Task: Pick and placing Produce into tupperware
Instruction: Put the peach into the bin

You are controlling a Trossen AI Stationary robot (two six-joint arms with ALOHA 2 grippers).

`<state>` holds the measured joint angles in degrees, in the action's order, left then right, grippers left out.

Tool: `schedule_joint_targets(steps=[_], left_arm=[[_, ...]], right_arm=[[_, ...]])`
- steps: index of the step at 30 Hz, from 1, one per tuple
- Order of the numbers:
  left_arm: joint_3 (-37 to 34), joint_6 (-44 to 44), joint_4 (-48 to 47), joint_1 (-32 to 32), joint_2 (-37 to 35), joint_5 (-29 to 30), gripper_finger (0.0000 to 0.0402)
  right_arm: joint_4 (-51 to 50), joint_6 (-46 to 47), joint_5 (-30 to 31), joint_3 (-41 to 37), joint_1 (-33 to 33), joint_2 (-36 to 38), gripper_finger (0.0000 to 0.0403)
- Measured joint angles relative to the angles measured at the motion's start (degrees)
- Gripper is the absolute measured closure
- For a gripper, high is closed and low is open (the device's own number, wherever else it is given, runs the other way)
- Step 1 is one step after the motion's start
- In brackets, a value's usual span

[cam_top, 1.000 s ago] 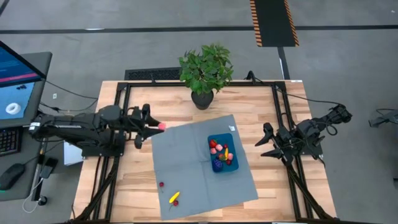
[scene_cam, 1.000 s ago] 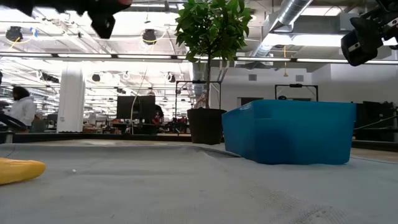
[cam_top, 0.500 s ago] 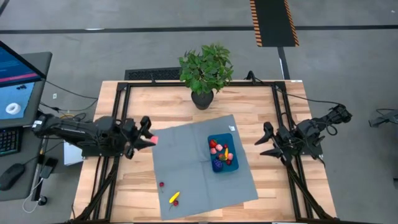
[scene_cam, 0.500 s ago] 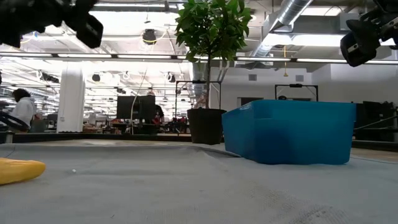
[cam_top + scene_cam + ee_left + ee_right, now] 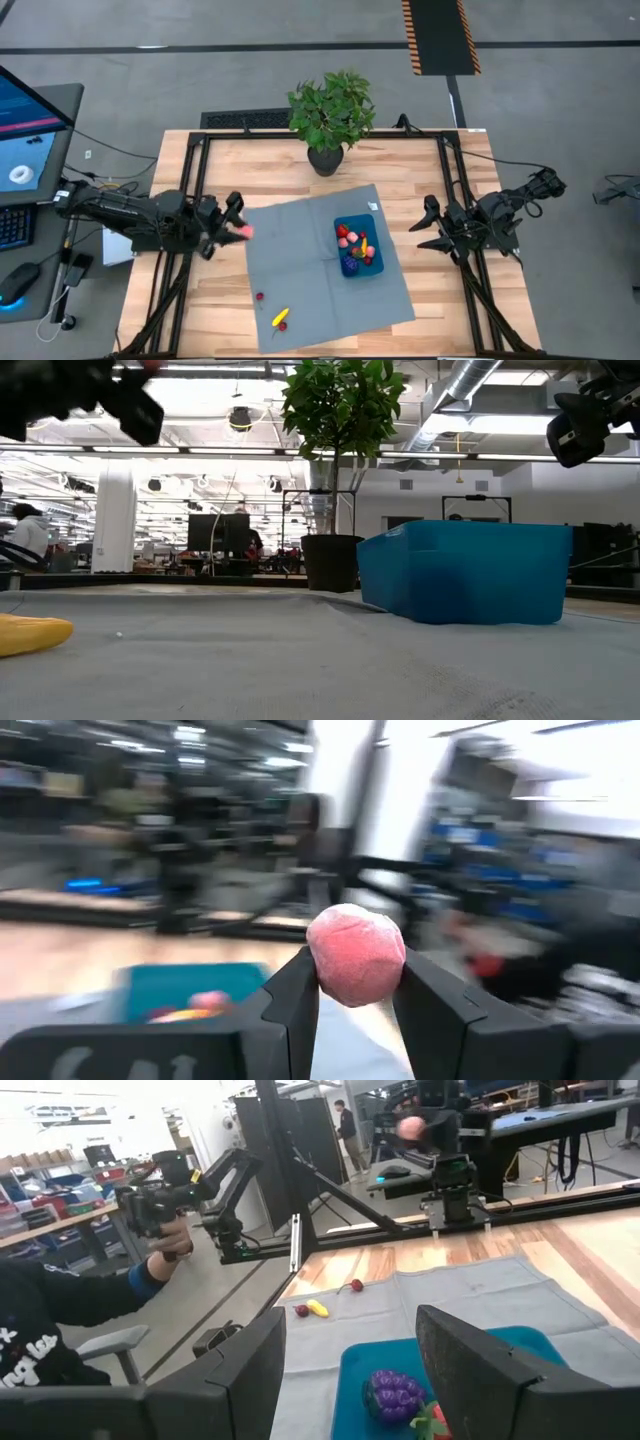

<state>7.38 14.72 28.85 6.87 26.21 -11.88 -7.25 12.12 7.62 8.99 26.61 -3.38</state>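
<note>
Blue tupperware [image 5: 358, 246] part-filled, pink produce [image 5: 356, 954] gripped aloft, yellow piece [image 5: 281, 318] on mat

Two robot arms, one at each side of one wooden table [image 5: 300, 170]. One grey cloth mat [image 5: 300, 270] with one blue container [image 5: 377, 262] on it. One potted plant [image 5: 330, 115]. One pink ball [image 5: 243, 232]. On the mat outside the container: one yellow piece [image 5: 281, 317] and two small red pieces [image 5: 260, 296]. One purple grape cluster [image 5: 393, 1395] in the container; the other pieces there are too crowded to count.
</note>
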Motion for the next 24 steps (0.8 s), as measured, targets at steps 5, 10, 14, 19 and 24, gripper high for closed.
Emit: schedule_joint_targets(steps=[5,10,14,19,24], left_arm=[[0.0,-4.3,-3.8,-0.1,0.0,17.1,0.0297],[0.0,-3.8,-3.8,-0.1,0.0,30.5,0.0297],[0.0,0.2,-3.8,0.0,0.0,39.8,0.0297],[0.0,15.6,-6.4,-0.1,0.0,54.0,0.0297],[0.0,24.7,-6.7,0.0,0.4,54.9,0.0297]], right_arm=[[0.0,0.0,0.0,0.0,0.0,0.0,0.0154],[0.0,0.0,0.0,0.0,0.0,0.0,0.0154],[0.0,0.0,0.0,0.0,0.0,0.0,0.0154],[0.0,0.0,0.0,0.0,0.0,0.0,0.0154],[0.0,0.0,0.0,0.0,0.0,0.0,0.0154]])
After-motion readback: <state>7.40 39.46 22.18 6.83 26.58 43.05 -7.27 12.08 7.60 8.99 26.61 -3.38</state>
